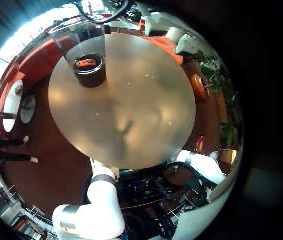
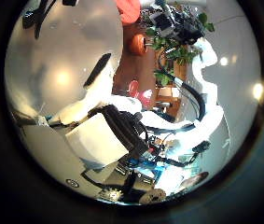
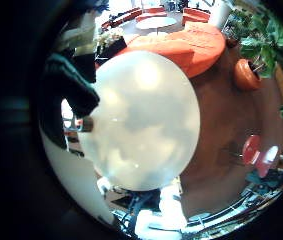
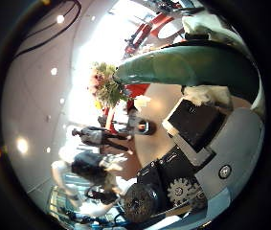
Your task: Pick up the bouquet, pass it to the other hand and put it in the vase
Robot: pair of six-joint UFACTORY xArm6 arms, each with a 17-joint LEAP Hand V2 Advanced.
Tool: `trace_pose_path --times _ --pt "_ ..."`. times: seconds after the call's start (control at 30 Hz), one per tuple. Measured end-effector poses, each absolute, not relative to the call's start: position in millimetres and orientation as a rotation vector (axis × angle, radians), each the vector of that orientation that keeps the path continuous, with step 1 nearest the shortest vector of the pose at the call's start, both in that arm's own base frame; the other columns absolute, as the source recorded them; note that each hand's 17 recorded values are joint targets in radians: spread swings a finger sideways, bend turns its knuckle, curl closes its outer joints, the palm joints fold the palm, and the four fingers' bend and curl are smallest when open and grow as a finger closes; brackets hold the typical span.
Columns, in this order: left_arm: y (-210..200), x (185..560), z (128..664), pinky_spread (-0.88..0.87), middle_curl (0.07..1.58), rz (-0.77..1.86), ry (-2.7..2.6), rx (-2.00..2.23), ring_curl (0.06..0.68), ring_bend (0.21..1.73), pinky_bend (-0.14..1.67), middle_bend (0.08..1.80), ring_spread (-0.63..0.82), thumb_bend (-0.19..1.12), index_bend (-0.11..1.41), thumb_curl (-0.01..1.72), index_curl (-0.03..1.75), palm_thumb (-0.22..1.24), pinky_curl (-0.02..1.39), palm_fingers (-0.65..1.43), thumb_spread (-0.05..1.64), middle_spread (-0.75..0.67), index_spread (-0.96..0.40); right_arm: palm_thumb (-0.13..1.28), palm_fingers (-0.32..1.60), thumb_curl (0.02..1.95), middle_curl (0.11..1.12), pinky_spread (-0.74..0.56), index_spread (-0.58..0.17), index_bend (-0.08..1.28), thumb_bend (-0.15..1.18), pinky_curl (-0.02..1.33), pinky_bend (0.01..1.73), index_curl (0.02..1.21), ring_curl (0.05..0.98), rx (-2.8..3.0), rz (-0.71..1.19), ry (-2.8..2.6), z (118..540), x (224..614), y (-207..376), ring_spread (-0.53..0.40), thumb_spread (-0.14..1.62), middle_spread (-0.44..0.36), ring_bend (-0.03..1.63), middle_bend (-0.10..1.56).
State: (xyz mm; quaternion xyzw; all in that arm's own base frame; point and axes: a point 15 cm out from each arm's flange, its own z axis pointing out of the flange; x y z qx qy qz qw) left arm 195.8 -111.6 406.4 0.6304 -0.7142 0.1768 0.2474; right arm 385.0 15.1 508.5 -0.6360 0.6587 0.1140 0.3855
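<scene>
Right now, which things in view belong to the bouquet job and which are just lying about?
Job: bouquet; vase, standing on the round table.
Just about: curved seat beyond the table; potted plant beside it.

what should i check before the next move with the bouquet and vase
1. vase standing on the table, near its edge: ok
2. vase mouth free: cannot tell
3. bouquet in sight: ok, in the right thumb side view
4. bouquet held firmly: cannot tell
5. table bare around the vase: ok
</scene>
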Motion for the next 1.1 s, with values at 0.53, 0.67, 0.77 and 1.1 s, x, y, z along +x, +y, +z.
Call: trace_pose_path --times 0.53,0.67,0.77,1.1 --pt "-144 251 476 0.16 0.51 1.085 -1.605 1.506 0.092 0.79 0.38 0.26 0.20 -0.04 0.16 0.29 0.52 0.13 0.37 0.36 1.06 0.15 0.01 1.12 1.12 1.26 0.82 -0.18 -0.233 1.18 0.11 0.88 1.27 0.94 0.753 -1.415 0.876 1.143 526 312 25 -0.201 0.82 -0.121 1.44 1.38" --pt "-148 253 492 0.22 0.49 1.170 -1.520 1.413 0.094 0.79 0.38 0.25 0.27 -0.04 0.16 0.29 0.49 0.10 0.37 0.29 1.01 0.20 0.06 1.12 1.12 1.29 0.81 -0.18 -0.230 1.18 0.11 0.90 1.26 0.93 0.752 -1.440 0.935 1.056 521 301 27 -0.201 0.82 -0.120 1.44 1.38" --pt "-150 257 498 0.26 0.47 1.223 -1.474 1.368 0.096 0.79 0.38 0.24 0.31 -0.03 0.16 0.30 0.47 0.09 0.37 0.26 0.98 0.24 0.08 1.11 1.12 1.32 0.81 -0.18 -0.228 1.18 0.11 0.91 1.25 0.92 0.751 -1.465 1.007 0.984 516 292 40 -0.201 0.82 -0.119 1.44 1.38" --pt "-159 257 511 0.41 0.42 1.304 -1.507 1.263 0.106 0.75 0.41 0.21 0.44 -0.03 0.13 0.32 0.37 0.15 0.37 0.07 0.91 0.35 0.09 1.11 1.12 1.38 0.80 -0.19 -0.225 1.19 0.10 0.95 1.23 0.91 0.750 -1.470 1.272 0.880 475 271 103 -0.201 0.82 -0.118 1.44 1.39"
